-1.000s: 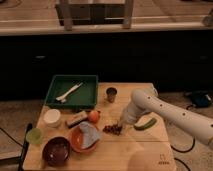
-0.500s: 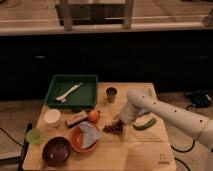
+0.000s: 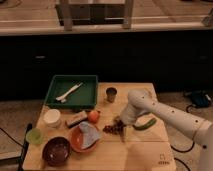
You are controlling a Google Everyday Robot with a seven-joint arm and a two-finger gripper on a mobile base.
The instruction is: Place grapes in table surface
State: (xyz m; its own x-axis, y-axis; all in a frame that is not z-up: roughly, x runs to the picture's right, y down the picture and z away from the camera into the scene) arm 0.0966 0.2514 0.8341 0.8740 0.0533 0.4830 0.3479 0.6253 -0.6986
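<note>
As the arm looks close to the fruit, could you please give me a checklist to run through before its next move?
1. Gripper at the grapes: ok; the gripper is right beside the grapes.
2. Grapes over bare table surface, not a dish: ok.
3. Grapes released: cannot tell.
4. Orange fruit apart from the grapes: ok.
5. Green pod out of the arm's way: probably not ok; it lies close beside the arm.

No readable writing anywhere.
A small dark logo (image 3: 162, 161) on the table (image 3: 145, 150) corner is illegible; the gripper (image 3: 119, 124) is low, at the grapes (image 3: 111, 129).
</note>
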